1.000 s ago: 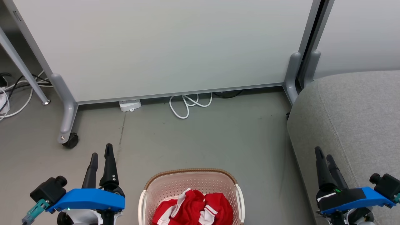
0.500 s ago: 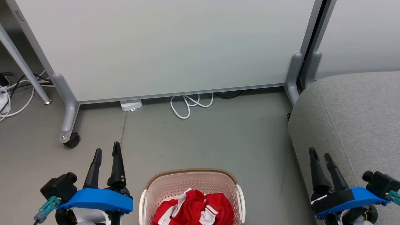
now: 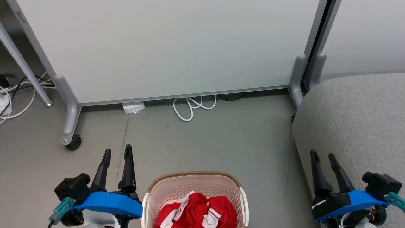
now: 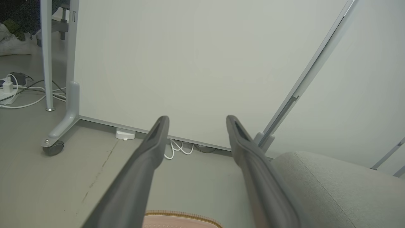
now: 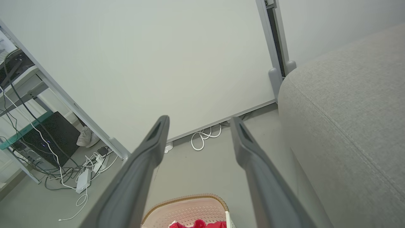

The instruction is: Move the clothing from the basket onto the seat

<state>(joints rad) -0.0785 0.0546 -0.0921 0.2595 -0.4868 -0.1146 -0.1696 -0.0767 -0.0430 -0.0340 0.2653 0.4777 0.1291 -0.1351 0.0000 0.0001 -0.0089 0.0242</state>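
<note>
The cream basket with a brown rim stands on the floor at the bottom centre of the head view, and its rim peeks in at the bottom of both wrist views. Red clothing with white stripes lies crumpled inside it; a scrap of the clothing appears in the right wrist view. The grey seat fills the right side. My left gripper is open, just left of the basket. My right gripper is open, over the seat's front edge.
A white partition panel on grey feet, one with a castor, stands across the floor behind the basket. A looped white cable and a white adapter lie at its base. More cables lie at the far left.
My left gripper has moved right, closer to the basket. My right gripper has shifted slightly left and lower in the head view, fingers now showing further apart. Both stay open and empty.
</note>
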